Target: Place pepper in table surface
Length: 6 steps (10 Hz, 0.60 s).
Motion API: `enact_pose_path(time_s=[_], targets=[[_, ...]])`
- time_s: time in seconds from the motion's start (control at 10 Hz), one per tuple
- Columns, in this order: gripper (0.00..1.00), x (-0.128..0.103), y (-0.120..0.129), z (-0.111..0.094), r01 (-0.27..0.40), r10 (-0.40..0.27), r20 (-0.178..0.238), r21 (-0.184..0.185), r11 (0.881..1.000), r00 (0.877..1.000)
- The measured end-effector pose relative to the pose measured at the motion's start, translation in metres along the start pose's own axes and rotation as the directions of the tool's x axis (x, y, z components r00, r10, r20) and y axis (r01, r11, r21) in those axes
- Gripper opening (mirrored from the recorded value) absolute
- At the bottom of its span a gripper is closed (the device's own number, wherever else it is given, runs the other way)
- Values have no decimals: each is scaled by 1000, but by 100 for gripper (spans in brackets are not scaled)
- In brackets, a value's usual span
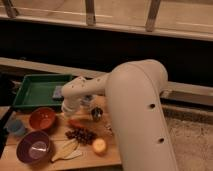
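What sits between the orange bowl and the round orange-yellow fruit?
In the camera view, the dark grape cluster lies between the orange bowl and the fruit. The tool hangs just above the pepper.

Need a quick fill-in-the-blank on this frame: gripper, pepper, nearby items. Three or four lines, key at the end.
1. The gripper hangs just left of and above the ____ lying on the table surface.
2. The tray at the back left is ____ in colour.
3. The grape cluster lies directly ____ the pepper, toward the table's near edge.
4. The purple bowl sits nearer the camera than the ____ bowl.

Missing words: pepper; green; in front of; orange
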Motion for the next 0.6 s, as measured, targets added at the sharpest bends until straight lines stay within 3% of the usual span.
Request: enact_pose_path(time_s=[0.6], targets=[[66,-2,7,-5,36,-33,47,-46,998,998]])
